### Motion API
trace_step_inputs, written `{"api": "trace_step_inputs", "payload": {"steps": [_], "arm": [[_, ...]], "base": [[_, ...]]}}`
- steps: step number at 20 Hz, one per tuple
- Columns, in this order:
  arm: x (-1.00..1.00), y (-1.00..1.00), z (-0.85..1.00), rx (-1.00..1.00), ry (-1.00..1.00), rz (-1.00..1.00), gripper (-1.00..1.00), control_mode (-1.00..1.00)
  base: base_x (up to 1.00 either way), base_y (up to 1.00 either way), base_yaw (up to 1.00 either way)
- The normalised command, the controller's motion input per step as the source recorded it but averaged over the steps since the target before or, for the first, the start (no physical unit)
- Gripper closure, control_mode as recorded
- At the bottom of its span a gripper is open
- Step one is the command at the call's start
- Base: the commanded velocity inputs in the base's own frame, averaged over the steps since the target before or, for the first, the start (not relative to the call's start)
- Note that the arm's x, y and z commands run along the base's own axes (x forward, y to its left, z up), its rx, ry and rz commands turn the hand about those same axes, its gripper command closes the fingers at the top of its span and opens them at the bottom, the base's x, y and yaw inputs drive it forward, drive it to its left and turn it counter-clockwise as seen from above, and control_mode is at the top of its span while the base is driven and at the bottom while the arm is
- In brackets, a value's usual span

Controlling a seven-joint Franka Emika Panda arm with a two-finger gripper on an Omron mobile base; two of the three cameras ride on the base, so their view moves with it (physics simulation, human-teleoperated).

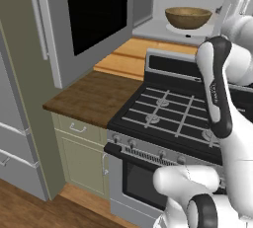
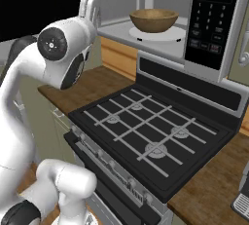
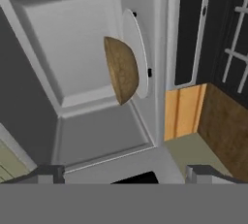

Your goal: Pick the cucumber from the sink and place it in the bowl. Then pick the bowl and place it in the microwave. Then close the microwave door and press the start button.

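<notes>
Round light-brown wooden bowl (image 2: 153, 20) on white turntable plate (image 2: 158, 34) inside microwave (image 2: 214, 24); two-finger gripper (image 2: 90, 5) wide open, empty, in front of bowl.

No text, brand or number can be read anywhere: the microwave's black control panel (image 2: 210, 22), at the upper right of the right base view, carries rows of small pale button markings, but they are too blurred to make out.
</notes>
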Motion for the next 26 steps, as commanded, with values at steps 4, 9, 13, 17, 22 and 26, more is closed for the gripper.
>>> {"api": "trace_step_inputs", "payload": {"steps": [4,9,13,17,22,26], "arm": [[-1.0,0.8,0.0,0.0,-0.15,-0.07,-1.0,-1.0],[-0.83,0.87,0.01,0.0,-0.01,-0.16,-1.0,-1.0],[-0.76,0.74,0.0,0.0,0.0,-0.18,-1.0,-1.0],[-0.67,0.74,0.04,0.0,0.0,-0.16,-1.0,-1.0],[-0.54,0.65,0.09,0.0,0.01,-0.15,-1.0,-1.0],[-0.23,0.64,0.0,0.0,0.02,-0.11,-1.0,-1.0]], "base": [[0.0,0.0,0.0],[0.0,0.0,0.0],[0.0,0.0,0.0],[0.0,0.0,0.0],[0.0,0.0,0.0],[0.0,0.0,0.0]]}}
